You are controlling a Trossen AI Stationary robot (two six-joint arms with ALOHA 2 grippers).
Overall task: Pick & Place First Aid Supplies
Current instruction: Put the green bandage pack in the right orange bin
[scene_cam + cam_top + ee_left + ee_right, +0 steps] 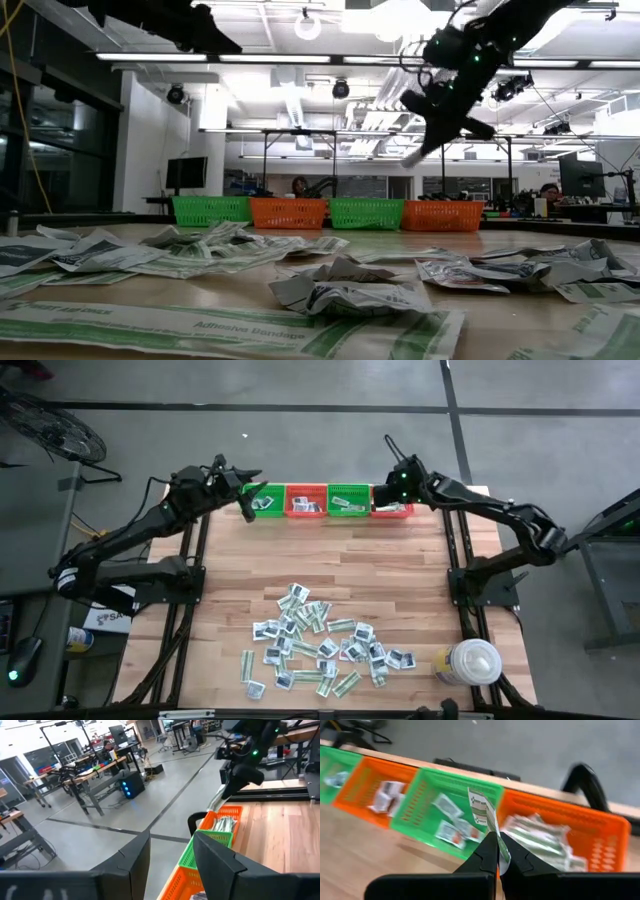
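The right claw (498, 851) is pinched on a narrow strip packet (487, 820), white with green print, which stands up from between the fingertips with its long axis running away from the wrist. It hangs above the far edge of the bench (330, 555), over the row of four baskets. Seen from the wrist, the strip crosses the seam between the second green basket (447, 795) and the end orange basket (570, 832). That orange one lies directly under this arm in the overhead view and already holds similar long strips, so I judge it the likelier target: a small shift toward it, then release.

The left claw (248, 503) hovers at the other end of the row, over the first green basket (264, 502), fingers spread and holding nothing. The rest of the first aid supplies (320, 645) lie in a loose heap at the near side of the bench, well apart from both arms.
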